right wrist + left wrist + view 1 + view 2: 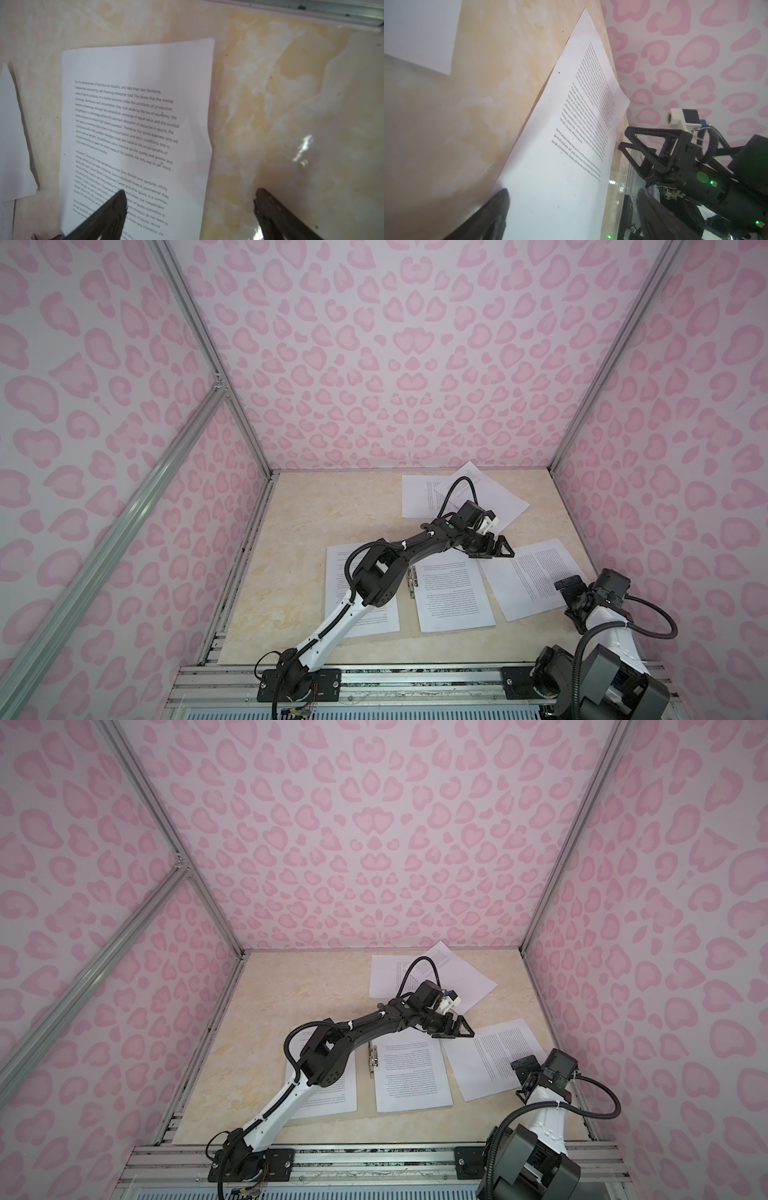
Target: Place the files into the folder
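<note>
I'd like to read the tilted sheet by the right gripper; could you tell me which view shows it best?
The right wrist view: the tilted sheet is close up, text legible. The left wrist view shows it obliquely; both top views show it nearly whole but small.

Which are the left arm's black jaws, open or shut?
Open. In its wrist view the black left gripper shows two fingers wide apart, gripping nothing, over a white printed paper sheet.

Left tabletop point(291, 531) bare; files point(455, 597) crowd centre, right
</note>
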`<state>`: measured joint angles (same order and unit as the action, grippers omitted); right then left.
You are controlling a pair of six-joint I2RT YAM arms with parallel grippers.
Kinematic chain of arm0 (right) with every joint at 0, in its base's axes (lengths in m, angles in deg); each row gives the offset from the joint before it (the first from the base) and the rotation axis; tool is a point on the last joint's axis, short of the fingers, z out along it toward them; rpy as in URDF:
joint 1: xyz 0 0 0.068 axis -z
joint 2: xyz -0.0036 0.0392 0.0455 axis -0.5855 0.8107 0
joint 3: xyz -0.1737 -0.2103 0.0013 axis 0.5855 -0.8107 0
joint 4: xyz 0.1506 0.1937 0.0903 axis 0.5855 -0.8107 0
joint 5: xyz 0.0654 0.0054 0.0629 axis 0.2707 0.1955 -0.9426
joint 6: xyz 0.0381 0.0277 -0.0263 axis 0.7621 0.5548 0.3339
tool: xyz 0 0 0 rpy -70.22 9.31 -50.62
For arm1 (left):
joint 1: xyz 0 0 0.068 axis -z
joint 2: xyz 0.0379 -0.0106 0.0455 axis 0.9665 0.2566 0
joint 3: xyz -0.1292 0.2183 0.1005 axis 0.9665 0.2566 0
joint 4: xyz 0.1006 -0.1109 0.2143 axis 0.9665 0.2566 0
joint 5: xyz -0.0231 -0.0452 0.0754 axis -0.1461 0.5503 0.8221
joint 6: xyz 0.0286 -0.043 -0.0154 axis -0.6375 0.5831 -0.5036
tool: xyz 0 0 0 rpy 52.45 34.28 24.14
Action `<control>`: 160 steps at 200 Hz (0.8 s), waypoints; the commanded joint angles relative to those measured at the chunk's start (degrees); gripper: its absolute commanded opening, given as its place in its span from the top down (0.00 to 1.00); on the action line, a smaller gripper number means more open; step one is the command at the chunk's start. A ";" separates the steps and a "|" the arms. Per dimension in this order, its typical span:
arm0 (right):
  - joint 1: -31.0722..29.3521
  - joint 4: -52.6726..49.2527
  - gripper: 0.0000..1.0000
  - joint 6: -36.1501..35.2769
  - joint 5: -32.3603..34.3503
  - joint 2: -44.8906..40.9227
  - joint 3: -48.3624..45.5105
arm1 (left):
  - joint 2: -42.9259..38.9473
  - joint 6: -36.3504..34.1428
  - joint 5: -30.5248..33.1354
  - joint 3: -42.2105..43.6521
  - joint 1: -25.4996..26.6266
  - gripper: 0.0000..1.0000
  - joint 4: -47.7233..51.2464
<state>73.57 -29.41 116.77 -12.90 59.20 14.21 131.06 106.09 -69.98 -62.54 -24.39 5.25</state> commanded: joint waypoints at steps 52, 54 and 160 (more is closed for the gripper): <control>-9.48 6.91 0.03 9.25 -9.01 2.91 -5.22 | 1.95 0.81 5.87 1.00 0.46 0.03 10.89; -9.62 7.25 0.03 9.55 -9.52 2.89 -5.40 | 2.03 0.84 5.87 1.02 0.49 0.03 10.92; -13.46 12.80 0.16 9.50 -10.48 -4.73 -6.36 | 1.42 0.88 5.70 1.53 0.59 0.04 10.79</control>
<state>60.31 -15.25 125.98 -26.12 55.94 8.05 131.12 106.35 -69.54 -62.34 -24.15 4.73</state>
